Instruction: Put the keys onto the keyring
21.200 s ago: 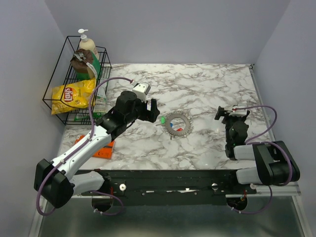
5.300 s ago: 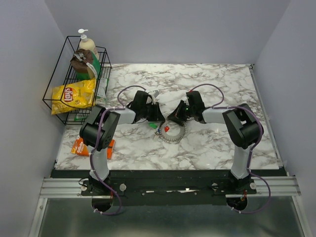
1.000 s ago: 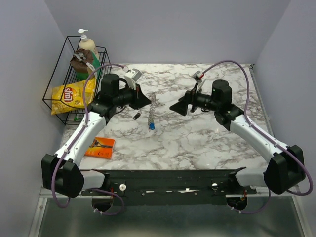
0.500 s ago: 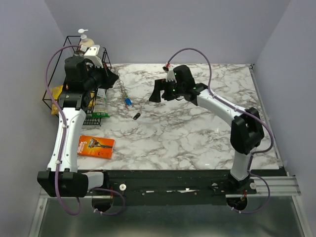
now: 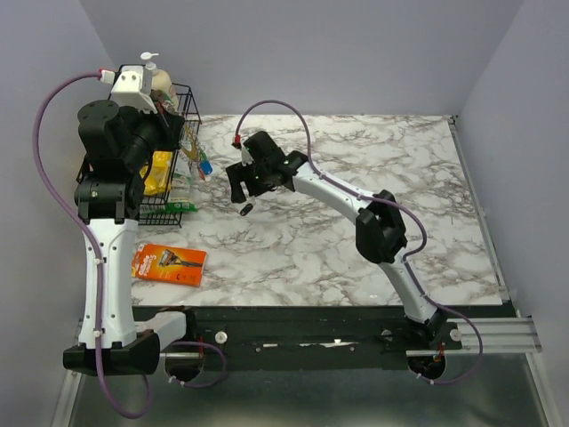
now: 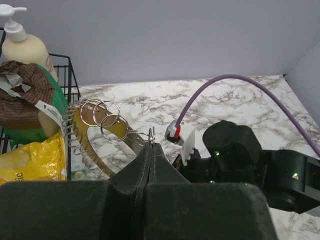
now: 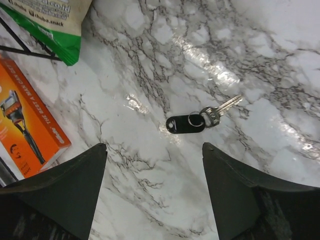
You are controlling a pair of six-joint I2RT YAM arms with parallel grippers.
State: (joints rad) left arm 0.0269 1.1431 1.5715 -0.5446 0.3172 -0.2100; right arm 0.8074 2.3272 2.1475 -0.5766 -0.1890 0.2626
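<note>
Keyring [image 6: 80, 135] hangs pinched tight in the left hand [image 6: 151, 150]. Right hand [image 7: 154, 160] is spread wide, with one black-tagged key [image 7: 200, 120] lying on the table [image 7: 260, 60] just below it.

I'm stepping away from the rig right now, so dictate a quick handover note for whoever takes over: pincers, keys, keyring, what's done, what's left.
Left pincer: shut on the keyring, held up beside the wire basket.
Right pincer: open, hovering over a loose black-tagged key on the table, not touching it.
Done: keyring lifted, coloured-head keys hanging from it.
Left: grasp the loose key, carry it over, thread it on.
</note>
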